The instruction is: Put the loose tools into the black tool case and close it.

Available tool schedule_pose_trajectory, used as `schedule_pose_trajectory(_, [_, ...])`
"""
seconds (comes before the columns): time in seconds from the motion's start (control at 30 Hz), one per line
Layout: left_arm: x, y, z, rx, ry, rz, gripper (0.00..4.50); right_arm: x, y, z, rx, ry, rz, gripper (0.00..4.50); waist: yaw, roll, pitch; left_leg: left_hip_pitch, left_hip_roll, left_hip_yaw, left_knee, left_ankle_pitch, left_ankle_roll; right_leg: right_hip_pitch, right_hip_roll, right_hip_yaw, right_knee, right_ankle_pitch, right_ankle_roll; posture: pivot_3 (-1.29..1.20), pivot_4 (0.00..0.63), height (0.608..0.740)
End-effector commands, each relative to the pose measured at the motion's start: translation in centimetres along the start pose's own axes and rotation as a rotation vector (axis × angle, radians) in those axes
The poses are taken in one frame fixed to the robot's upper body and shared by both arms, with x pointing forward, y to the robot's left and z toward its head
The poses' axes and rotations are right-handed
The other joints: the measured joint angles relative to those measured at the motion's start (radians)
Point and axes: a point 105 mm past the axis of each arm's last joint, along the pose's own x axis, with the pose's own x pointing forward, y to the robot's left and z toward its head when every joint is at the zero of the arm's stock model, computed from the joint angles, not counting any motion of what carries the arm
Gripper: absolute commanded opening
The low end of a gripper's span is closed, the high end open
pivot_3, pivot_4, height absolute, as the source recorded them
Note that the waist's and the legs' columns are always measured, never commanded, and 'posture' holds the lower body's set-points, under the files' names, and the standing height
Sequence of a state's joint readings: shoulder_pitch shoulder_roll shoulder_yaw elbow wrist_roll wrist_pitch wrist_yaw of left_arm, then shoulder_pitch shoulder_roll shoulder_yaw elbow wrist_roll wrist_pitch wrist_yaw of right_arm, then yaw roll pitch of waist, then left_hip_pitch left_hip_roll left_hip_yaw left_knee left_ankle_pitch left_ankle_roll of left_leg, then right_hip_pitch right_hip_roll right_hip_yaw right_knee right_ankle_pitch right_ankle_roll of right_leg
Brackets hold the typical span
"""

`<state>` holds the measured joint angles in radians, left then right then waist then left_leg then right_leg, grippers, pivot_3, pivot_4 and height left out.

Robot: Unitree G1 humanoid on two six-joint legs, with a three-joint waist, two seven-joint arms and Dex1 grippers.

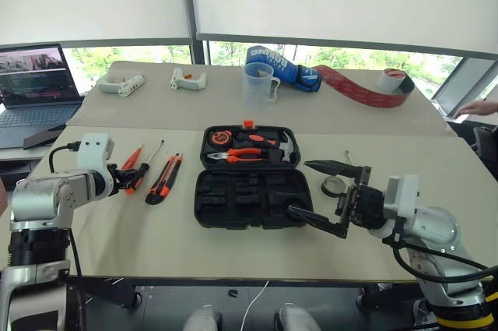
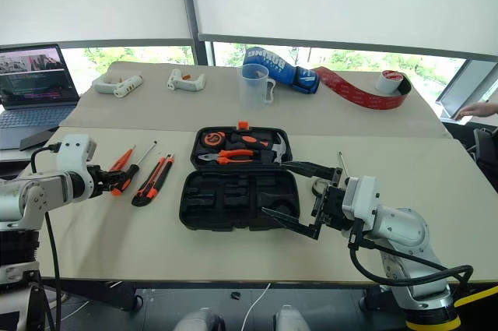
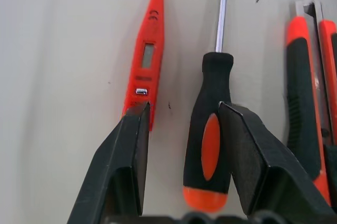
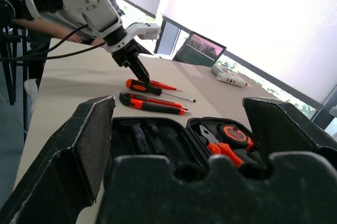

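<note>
left gripper [image 3: 181, 145]: jaws narrowed astride orange-and-black-handled screwdriver [image 3: 209, 145], not clamped, lined up for pickup | right gripper [image 1: 323, 195]: wide, empty | open black plastic tool case [image 1: 245, 191]: centre table, ready for loading

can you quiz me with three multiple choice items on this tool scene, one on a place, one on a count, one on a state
1. Where do the loose tools lie relative to the black tool case?
A. on the robot's left of it
B. inside its lid
C. behind it by the window

2. How many white handles lie on the far table?
A. one
B. two
C. four

3. How is the tool case now?
A. shut and latched
B. open, lid flat on the table
C. standing on edge

Answers:
1 A: the orange-and-black screwdriver, all-orange screwdriver and utility knife lie on the robot's left of the case, at the left gripper.
2 B: two white handles show.
3 B: both halves lie spread flat, recesses up.
</note>
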<state>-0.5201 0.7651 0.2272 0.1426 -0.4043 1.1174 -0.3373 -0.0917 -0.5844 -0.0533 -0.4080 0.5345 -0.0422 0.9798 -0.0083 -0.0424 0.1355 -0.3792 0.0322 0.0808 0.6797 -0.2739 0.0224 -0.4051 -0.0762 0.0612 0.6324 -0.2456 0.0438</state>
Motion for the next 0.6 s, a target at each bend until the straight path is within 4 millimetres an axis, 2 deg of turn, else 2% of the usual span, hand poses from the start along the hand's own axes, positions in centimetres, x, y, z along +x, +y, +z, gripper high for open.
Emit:
schedule_pose_trajectory(0.03, [0.5,0.1,-0.6,0.025,0.045,0.006,0.84,0.2,0.0,1.2,-0.026,-0.035,-0.005,4.50,0.001,0.000,0.000,0.000,0.000,0.000,0.000,0.000,0.000,0.000,0.000,0.000,0.000,0.000,0.000,0.00,0.150,0.740])
schedule_pose_trajectory(0.1, [0.6,0.0,-0.9,0.011,0.060,-0.002,0.04,0.2,-0.2,1.3,-0.029,-0.035,-0.014,4.50,0.000,0.000,0.000,0.000,0.000,0.000,0.000,0.000,0.000,0.001,0.000,0.000,0.000,0.000,0.000,0.00,0.150,0.740])
schedule_pose_trajectory(0.23, [0.4,0.2,-1.5,0.003,0.073,-0.013,0.04,0.3,-0.4,1.3,-0.032,-0.035,-0.024,4.50,-0.002,0.000,0.000,0.000,0.000,0.000,0.000,0.000,0.000,0.000,0.000,0.000,0.000,0.000,0.000,0.00,0.150,0.740])
schedule_pose_trajectory(0.37, [-0.2,1.2,-1.2,-0.009,0.028,0.003,0.04,0.2,-0.4,1.4,-0.032,-0.030,-0.032,4.50,-0.005,0.000,0.000,0.000,0.001,0.000,0.000,0.000,0.000,0.000,0.000,0.000,0.000,0.000,0.000,0.00,0.150,0.740])
schedule_pose_trajectory(0.5, [-1.2,0.1,1.9,0.021,-0.207,-0.110,0.04,0.1,-0.6,1.4,-0.032,-0.024,-0.039,4.50,-0.006,0.000,0.000,0.000,0.002,0.000,0.000,0.000,0.000,-0.001,0.000,0.001,0.000,0.000,0.000,0.00,0.150,0.740])
schedule_pose_trajectory(0.6, [-1.5,0.5,1.5,0.069,-0.182,-0.102,0.04,0.1,-0.6,1.4,-0.031,-0.021,-0.043,4.50,-0.003,-0.001,0.001,-0.002,0.002,0.000,0.000,0.000,0.000,-0.001,-0.001,0.000,0.000,0.000,0.000,0.00,0.150,0.740])
